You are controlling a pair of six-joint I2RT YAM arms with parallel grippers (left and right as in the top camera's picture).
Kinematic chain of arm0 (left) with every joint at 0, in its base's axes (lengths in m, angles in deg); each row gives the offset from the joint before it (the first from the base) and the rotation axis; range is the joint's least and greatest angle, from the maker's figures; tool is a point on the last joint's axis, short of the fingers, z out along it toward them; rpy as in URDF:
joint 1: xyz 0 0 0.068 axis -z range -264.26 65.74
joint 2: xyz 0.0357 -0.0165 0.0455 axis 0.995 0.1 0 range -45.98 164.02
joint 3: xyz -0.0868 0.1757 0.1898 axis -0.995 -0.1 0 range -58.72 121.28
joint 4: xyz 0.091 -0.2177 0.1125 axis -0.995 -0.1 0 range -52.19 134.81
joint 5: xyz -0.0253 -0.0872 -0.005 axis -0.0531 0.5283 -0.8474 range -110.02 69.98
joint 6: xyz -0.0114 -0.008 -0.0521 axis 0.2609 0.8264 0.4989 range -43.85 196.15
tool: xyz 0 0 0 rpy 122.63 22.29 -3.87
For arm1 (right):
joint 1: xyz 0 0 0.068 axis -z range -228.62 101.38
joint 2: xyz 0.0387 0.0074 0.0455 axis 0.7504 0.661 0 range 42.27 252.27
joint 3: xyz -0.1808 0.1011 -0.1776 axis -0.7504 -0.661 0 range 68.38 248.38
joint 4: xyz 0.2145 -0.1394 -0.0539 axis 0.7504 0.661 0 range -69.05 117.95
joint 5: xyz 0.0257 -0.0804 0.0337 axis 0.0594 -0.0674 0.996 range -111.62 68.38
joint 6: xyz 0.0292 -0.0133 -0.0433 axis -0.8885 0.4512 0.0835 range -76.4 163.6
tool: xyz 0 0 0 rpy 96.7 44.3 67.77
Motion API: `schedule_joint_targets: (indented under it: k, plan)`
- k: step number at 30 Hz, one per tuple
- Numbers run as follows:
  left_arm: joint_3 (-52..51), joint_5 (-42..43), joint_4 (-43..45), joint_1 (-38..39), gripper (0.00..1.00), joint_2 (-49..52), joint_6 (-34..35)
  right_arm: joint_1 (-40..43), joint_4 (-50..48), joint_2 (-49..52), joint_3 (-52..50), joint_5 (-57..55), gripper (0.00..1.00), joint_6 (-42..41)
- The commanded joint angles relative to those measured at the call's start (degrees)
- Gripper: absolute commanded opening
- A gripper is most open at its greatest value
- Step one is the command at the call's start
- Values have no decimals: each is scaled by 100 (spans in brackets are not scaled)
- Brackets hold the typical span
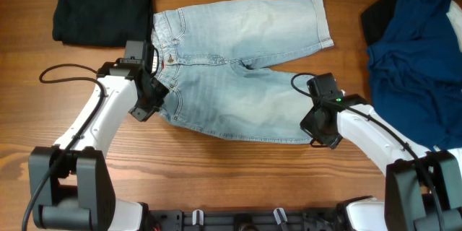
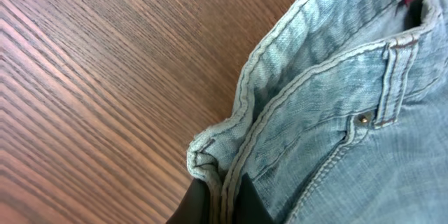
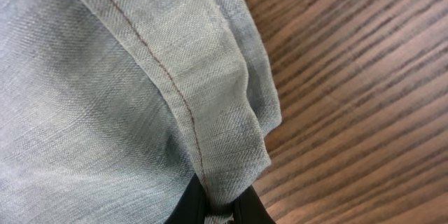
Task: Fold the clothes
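Pale blue denim jeans (image 1: 238,65) lie spread flat across the middle of the table, waistband at the left, leg hems at the right. My left gripper (image 1: 160,95) is shut on the near corner of the waistband (image 2: 210,164); its black fingers pinch the folded seam (image 2: 222,199). My right gripper (image 1: 312,126) is shut on the near leg's hem (image 3: 231,140), pinching the stitched edge between the fingers (image 3: 220,206). A black garment (image 1: 105,7) lies at the back left. A navy garment (image 1: 415,58) lies at the right.
The wooden table (image 1: 216,180) runs to the front edge near the arm bases. Black cables loop beside each arm, one at the left (image 1: 61,72). A dark piece (image 1: 375,18) lies under the navy garment.
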State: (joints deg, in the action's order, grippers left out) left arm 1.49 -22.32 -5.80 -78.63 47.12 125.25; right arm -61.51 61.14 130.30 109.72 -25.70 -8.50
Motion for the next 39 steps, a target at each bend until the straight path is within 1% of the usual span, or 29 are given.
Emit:
schedule_joint_targets:
  k: [1,3,7,12,15,18,23,27,29,31,34,37,39]
  plan:
    - [17,-13,-334,33,4,-232,-243,509,153,-74,345,267,4,629]
    - [79,-13,-645,33,4,-560,-243,981,566,-540,855,433,4,1237]
    - [98,-9,-1259,33,4,-1440,-236,1910,1515,-1307,2090,758,4,2072]
    - [98,142,-1845,33,4,-2581,-216,2704,2706,-1801,3480,925,4,2745]
    - [98,317,-2011,33,4,-3239,-216,2909,3187,-2098,3801,990,4,3034]
    - [98,330,-2170,33,4,-3617,-216,2922,3248,-2210,3801,1010,4,3169]
    - [74,129,-2280,33,4,-3672,-133,2920,2887,-1880,3799,1095,4,3609]
    - [-33,-203,-2175,33,4,-3237,164,2896,2162,-1180,3799,1471,4,4017]
    - [-120,-337,-1991,33,4,-2931,284,2750,1740,-702,3799,1467,4,4011]
    - [-227,-361,-1576,33,4,-2535,284,2509,1259,-125,3801,1467,4,3980]
    - [-295,-358,-885,33,4,-1906,284,2138,575,623,3801,1462,4,3709]
    - [-295,-361,-90,33,4,-1187,284,1851,-142,1233,3801,1432,4,3654]
    - [-295,-367,271,31,4,-844,282,1735,-553,1523,3801,1421,4,3646]
